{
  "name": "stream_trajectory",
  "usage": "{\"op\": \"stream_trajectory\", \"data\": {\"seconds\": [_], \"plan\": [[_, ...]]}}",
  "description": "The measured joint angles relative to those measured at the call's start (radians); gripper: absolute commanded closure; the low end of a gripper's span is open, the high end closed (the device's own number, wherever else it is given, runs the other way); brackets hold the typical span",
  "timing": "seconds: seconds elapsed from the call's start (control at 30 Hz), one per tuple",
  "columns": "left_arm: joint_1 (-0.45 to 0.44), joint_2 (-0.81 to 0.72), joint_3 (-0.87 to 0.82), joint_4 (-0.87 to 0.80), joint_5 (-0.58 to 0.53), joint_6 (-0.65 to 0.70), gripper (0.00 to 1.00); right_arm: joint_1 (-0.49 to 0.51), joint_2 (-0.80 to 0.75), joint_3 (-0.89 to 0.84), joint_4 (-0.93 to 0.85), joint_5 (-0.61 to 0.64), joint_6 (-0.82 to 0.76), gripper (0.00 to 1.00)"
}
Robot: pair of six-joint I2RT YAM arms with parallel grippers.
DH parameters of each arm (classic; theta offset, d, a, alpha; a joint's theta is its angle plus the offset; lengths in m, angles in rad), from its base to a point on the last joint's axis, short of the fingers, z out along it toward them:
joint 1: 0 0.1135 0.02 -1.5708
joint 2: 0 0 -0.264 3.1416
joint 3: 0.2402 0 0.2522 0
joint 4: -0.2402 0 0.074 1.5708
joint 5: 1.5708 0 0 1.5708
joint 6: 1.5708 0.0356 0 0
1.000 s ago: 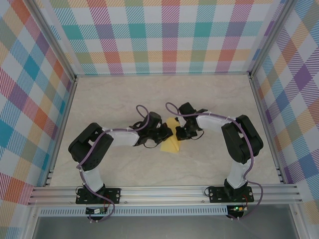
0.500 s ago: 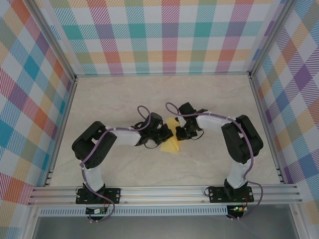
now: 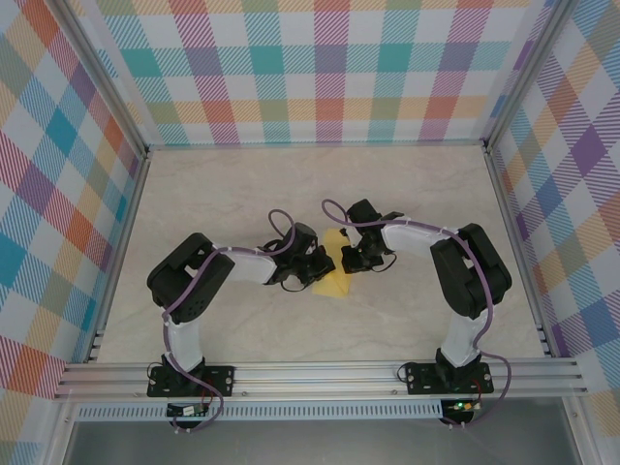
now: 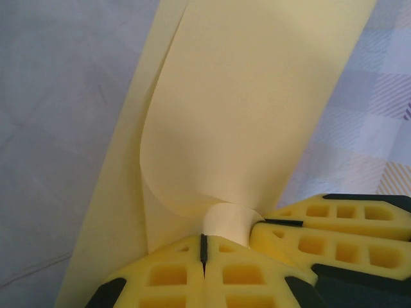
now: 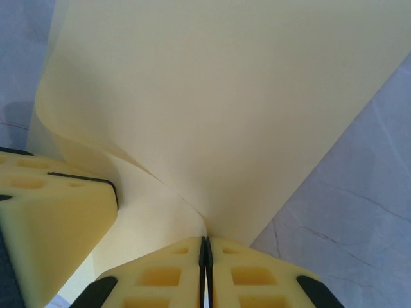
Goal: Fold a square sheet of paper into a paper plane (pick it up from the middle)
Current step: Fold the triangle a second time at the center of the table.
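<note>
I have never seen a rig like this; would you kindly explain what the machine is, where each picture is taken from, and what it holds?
These are two robot arms bolted at the near edge of a table. One picture looks down from above; the other two come from a camera on each wrist, so the yellow blocks at the bottom are finger pads. Between the arms is a square sheet of paper, yellow and curling. The right gripper is slightly open, with the paper at its tips. The left gripper is shut, with a curl of paper at its tips; whether it grips that curl is unclear.
</note>
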Motion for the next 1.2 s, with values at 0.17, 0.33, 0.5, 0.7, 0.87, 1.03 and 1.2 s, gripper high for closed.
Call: {"op": "stream_trajectory", "data": {"seconds": [0.17, 0.33, 0.5, 0.7, 0.87, 1.03, 1.2], "plan": [[0.000, 0.000, 0.000, 0.001, -0.001, 0.003, 0.99, 0.000, 0.000, 0.000, 0.000, 0.000, 0.000, 0.88], [0.000, 0.000, -0.010, 0.019, 0.000, 0.007, 1.00, 0.000, 0.000, 0.000, 0.000, -0.005, 0.005, 0.77], [0.000, 0.000, -0.012, 0.023, 0.000, 0.011, 1.00, 0.000, -0.032, 0.002, -0.018, -0.008, 0.032, 0.59], [0.000, 0.000, -0.013, 0.023, 0.000, 0.011, 1.00, 0.000, -0.176, 0.001, -0.052, 0.003, 0.090, 0.54], [0.000, 0.000, -0.013, 0.023, 0.000, 0.015, 1.00, 0.000, -0.281, -0.053, -0.016, -0.117, 0.157, 0.79], [0.000, 0.000, -0.013, 0.023, 0.000, 0.017, 1.00, 0.000, -0.276, -0.125, 0.060, -0.266, 0.249, 0.90], [-0.001, 0.000, -0.013, 0.024, 0.000, 0.018, 1.00, 0.002, -0.215, -0.142, 0.103, -0.344, 0.311, 0.91]]}}
